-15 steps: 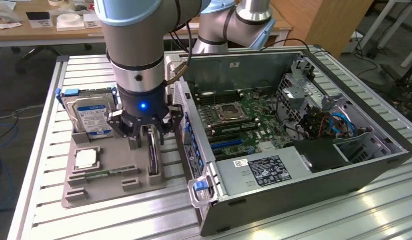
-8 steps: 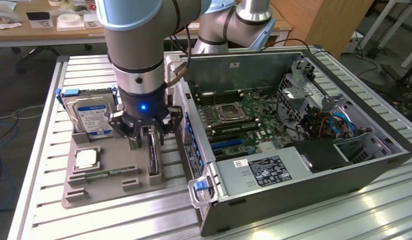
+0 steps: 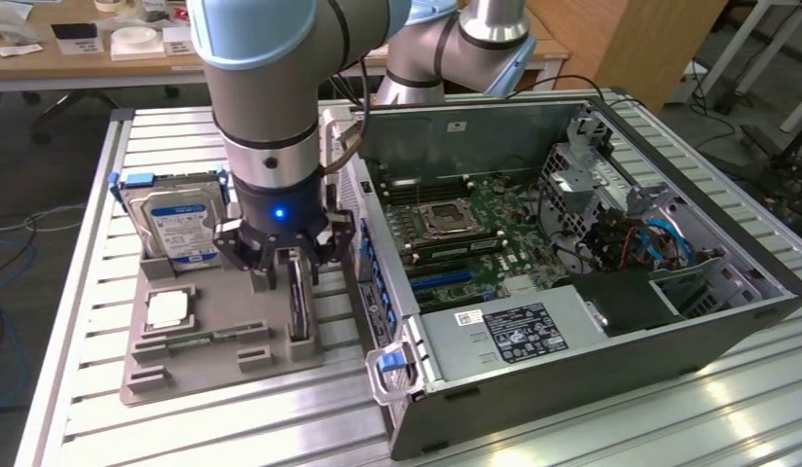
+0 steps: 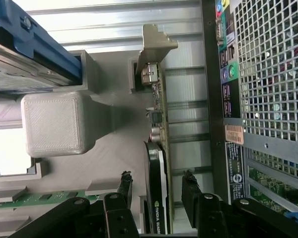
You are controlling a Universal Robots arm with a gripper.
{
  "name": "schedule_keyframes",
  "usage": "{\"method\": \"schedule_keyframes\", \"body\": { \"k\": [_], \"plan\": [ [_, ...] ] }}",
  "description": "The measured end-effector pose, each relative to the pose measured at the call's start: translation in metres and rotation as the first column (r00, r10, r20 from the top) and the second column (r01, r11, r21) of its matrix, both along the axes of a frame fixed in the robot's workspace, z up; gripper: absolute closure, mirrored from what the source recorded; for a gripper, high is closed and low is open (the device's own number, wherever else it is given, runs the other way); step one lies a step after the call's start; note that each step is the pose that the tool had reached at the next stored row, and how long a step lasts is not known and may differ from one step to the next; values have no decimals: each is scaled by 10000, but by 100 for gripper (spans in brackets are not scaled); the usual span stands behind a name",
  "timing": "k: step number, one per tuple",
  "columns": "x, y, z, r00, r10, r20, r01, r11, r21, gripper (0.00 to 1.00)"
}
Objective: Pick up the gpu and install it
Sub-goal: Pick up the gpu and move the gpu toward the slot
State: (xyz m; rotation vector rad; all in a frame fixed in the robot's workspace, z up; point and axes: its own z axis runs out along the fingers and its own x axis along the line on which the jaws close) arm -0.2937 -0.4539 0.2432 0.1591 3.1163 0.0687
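- Pincer [image 3: 288, 265] [image 4: 156, 181]: open, lowered over the gpu, with one finger [image 4: 125, 184] on each face and a gap visible on both sides.
- Gpu [image 3: 299, 309] [image 4: 155, 168]: stands on its long edge in a slot along the tray edge nearest the case. The black cooler lies between the jaws and the pale bracket [image 4: 154, 47] sits at the other end.
- Tray [image 3: 206, 375]: grey, on the bench [image 3: 155, 146], just beside the case.
- Drive [image 3: 180, 226] [image 4: 20, 64]: upright at the tray's far edge.
- Memory stick [image 3: 203, 340] [image 4: 35, 198]: on its long edge, near the tray's front edge.
- Case [image 3: 609, 321] [image 4: 268, 74]: on its side, open, motherboard exposed.
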Motion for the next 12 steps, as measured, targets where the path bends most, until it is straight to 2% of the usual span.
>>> {"method": "schedule_keyframes", "body": {
  "k": [12],
  "plan": [
    [0,2,-75,10000,-69,-11,69,10000,-2,47]
  ]
}}
